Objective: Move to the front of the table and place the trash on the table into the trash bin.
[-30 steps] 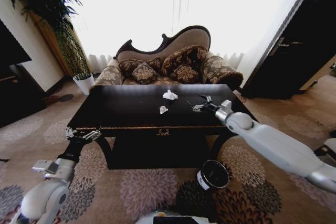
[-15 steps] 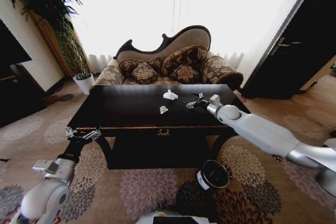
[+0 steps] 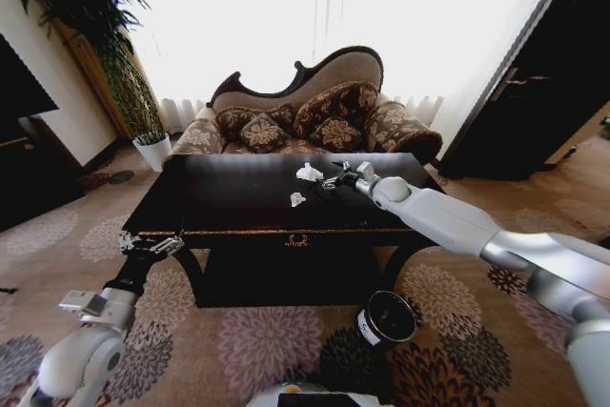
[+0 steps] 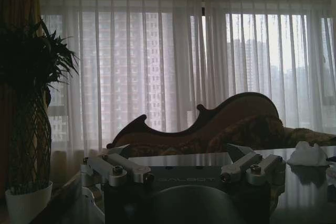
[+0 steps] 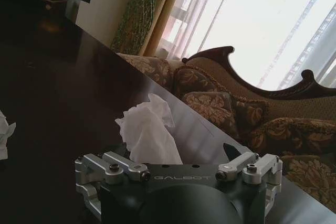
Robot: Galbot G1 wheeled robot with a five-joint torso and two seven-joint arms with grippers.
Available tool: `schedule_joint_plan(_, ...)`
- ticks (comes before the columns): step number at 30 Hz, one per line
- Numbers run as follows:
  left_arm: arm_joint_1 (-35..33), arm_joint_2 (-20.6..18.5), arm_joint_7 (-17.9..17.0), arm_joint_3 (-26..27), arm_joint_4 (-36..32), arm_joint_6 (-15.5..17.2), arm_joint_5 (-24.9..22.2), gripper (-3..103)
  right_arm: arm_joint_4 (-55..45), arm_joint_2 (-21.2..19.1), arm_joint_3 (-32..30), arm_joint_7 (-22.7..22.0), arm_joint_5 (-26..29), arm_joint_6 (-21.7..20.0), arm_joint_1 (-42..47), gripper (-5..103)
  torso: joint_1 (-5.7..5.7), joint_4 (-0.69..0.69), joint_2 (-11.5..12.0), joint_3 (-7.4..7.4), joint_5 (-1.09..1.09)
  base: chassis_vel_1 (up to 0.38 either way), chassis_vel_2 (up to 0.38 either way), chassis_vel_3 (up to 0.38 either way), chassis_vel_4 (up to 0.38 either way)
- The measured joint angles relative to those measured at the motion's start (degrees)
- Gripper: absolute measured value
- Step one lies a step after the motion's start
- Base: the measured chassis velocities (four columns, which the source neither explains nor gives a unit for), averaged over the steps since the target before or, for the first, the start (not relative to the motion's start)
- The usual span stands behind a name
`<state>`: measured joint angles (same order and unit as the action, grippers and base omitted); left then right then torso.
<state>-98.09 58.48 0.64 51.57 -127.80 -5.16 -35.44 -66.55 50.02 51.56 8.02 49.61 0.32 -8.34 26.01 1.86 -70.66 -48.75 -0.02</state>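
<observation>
Because the trash sits toward the table's (image 3: 229,202) far side, the right gripper (image 3: 333,180) is extended low over the tabletop, jaws spread, just beside the larger crumpled tissue (image 3: 308,173). Its wrist view shows that tissue (image 5: 148,129) directly ahead between the open fingers, not yet gripped. Count: 2 tissues, the smaller tissue (image 3: 296,199) lying nearer the front edge. 1 trash bin (image 3: 387,318) stands on the carpet at front right. The left gripper (image 3: 151,245) waits, open, at the table's front-left corner.
</observation>
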Motion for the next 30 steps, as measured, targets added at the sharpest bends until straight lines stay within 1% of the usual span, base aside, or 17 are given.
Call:
schedule_joint_plan(4,0.00,0.00,0.00,0.00,0.00,0.00,0.00,100,2.80,1.66,0.88,0.13,-0.83,0.21,-0.23,100,0.00,0.00,0.00,0.00,0.00,0.000,0.000,0.000,0.000)
schedule_joint_plan(13,0.00,0.00,0.00,0.00,0.00,0.00,0.00,100,5.01,3.63,1.95,0.44,-1.25,0.46,-0.64,100,-0.01,0.01,0.00,0.01,0.00,0.000,0.000,0.000,0.000)
schedule_joint_plan(16,0.00,0.00,0.00,0.00,0.00,0.00,0.00,100,5.73,4.24,2.35,0.64,-1.79,0.51,-0.98,101,-0.01,0.01,0.00,0.01,0.00,0.000,0.000,0.000,0.000)
schedule_joint_plan(18,0.00,0.00,0.00,0.00,0.00,0.00,0.00,100,6.26,4.67,2.91,0.96,-2.33,0.63,-1.31,92,-0.01,0.01,-0.01,0.01,0.00,0.000,0.000,0.000,0.000)
schedule_joint_plan(19,0.00,0.00,0.00,0.00,0.00,0.00,0.00,100,6.26,4.67,2.91,0.96,-2.33,0.63,-1.31,92,-0.01,0.01,-0.01,0.01,0.00,0.000,0.000,0.000,0.000)
schedule_joint_plan(22,0.00,0.00,0.00,0.00,0.00,0.00,0.00,100,7.41,5.65,3.51,1.27,-2.60,0.85,-1.72,76,-0.01,0.01,-0.01,0.01,0.00,0.000,0.000,0.000,0.000)
schedule_joint_plan(23,0.00,0.00,0.00,0.00,0.00,0.00,0.00,100,7.41,5.65,3.51,1.27,-2.60,0.85,-1.72,76,-0.01,0.01,-0.01,0.01,0.00,0.000,0.000,0.000,0.000)
schedule_joint_plan(26,0.00,0.00,0.00,0.00,0.00,0.00,0.00,100,8.36,6.70,3.69,1.33,-2.65,1.09,-1.88,60,-0.01,0.00,0.00,0.00,0.00,0.000,0.000,0.000,0.000)
schedule_joint_plan(28,0.00,0.00,0.00,0.00,0.00,0.00,0.00,100,8.41,6.84,3.71,1.33,-2.66,1.13,-1.88,60,0.00,0.00,0.00,0.00,0.01,0.000,0.000,0.000,0.000)
schedule_joint_plan(30,0.00,0.00,0.00,0.00,0.00,0.00,0.00,100,8.37,7.01,3.73,1.35,-2.67,1.15,-1.88,49,0.00,0.00,0.00,-0.01,0.01,0.000,0.000,0.000,0.000)
